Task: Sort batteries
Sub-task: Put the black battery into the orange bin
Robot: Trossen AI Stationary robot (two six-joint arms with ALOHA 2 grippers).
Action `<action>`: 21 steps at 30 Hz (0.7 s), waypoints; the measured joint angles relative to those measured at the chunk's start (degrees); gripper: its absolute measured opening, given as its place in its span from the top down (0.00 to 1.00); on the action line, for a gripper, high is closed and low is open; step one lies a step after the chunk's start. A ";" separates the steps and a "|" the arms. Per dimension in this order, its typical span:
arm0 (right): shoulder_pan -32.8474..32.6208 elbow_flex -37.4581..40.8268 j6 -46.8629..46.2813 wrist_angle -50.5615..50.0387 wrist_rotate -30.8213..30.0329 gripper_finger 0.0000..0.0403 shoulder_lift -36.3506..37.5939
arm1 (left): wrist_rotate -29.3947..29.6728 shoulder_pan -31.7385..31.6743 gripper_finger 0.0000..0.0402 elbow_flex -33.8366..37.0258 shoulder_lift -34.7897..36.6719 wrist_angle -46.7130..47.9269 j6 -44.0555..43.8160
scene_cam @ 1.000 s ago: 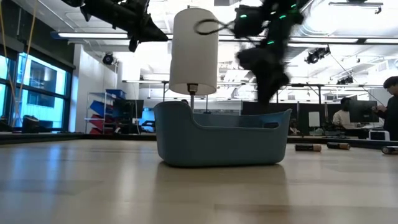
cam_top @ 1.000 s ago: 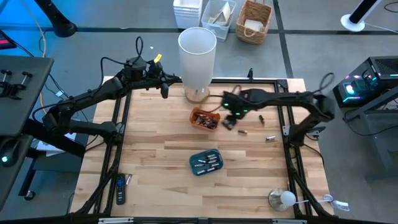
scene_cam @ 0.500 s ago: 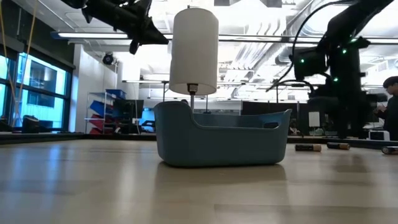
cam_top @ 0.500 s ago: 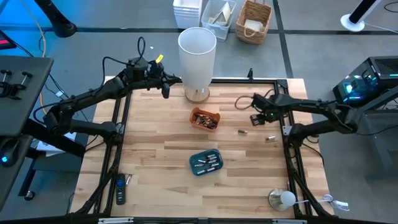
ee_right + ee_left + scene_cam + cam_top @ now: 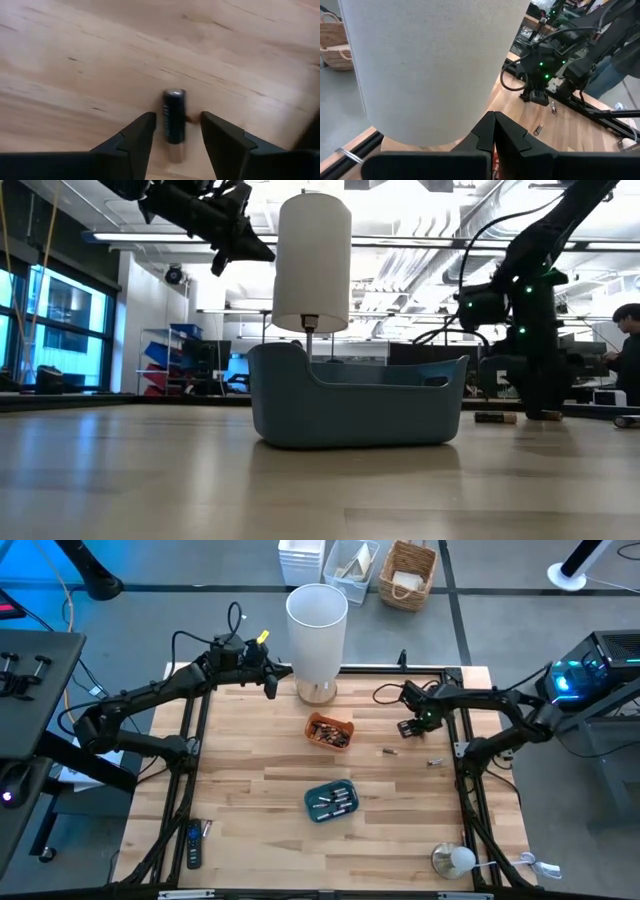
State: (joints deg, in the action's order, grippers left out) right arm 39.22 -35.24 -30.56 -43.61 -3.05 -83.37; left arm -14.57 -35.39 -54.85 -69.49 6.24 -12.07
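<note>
Pale wooden planks form the table (image 5: 250, 790), which carries two small trays: an orange tray (image 5: 330, 730) heaped with brownish batteries (image 5: 327, 733) and a blue tray (image 5: 331, 800) holding a few silvery ones. Two loose batteries (image 5: 388, 751) lie nearby. The right gripper (image 5: 175, 131) stands spread around one dark cylindrical battery (image 5: 173, 121). The left gripper (image 5: 494, 131), pressed closed, hovers beside a white fabric lampshade (image 5: 317, 630).

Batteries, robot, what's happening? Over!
Right gripper open, straddling a dark battery on the table. Left gripper shut, by the white lamp. Nothing in the way.
</note>
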 joint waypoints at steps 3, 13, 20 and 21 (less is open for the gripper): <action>-1.86 -0.37 -0.04 -0.18 0.00 0.68 -0.39 | -0.04 0.19 1.00 0.00 0.00 -0.02 -1.55; -14.93 -3.45 -9.32 4.81 8.41 0.92 12.77 | -4.10 1.02 1.00 0.00 0.04 -0.14 -1.95; -22.31 -4.45 -19.97 40.45 9.06 0.92 8.76 | -4.41 5.77 1.00 1.35 0.13 -2.93 -0.66; -22.65 -4.45 -20.63 44.05 9.03 0.92 7.06 | -4.41 7.44 1.00 2.96 0.13 -5.93 -1.82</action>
State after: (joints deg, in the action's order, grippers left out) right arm 16.58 -39.68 -51.19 0.44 5.98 -76.32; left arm -18.98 -27.95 -51.89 -69.36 0.31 -13.89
